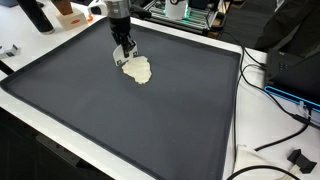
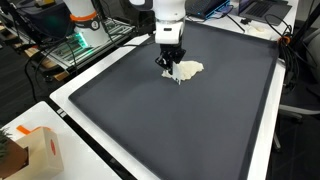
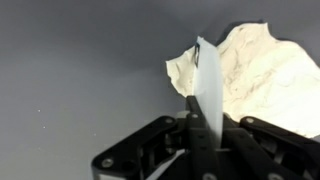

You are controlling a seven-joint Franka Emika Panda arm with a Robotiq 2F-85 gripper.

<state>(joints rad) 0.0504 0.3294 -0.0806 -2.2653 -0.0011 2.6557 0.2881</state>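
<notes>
Dough (image 1: 138, 71), cream and crumpled, lies on the dark mat (image 1: 150, 125) covering a white table (image 1: 248, 120). Arm points vertically down; gripper (image 1: 124, 56) is clamped on a thin white scraper.

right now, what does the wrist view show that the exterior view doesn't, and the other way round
Only the wrist view: the creases of the crumpled cream dough beside the white scraper between the black fingers, seen close up.
Only an exterior view: the whole dark grey mat, the white table edge around it, the black cables and the robot arm above the fingers.
Both: the dough lying on the mat, with the fingers at its edge.
</notes>
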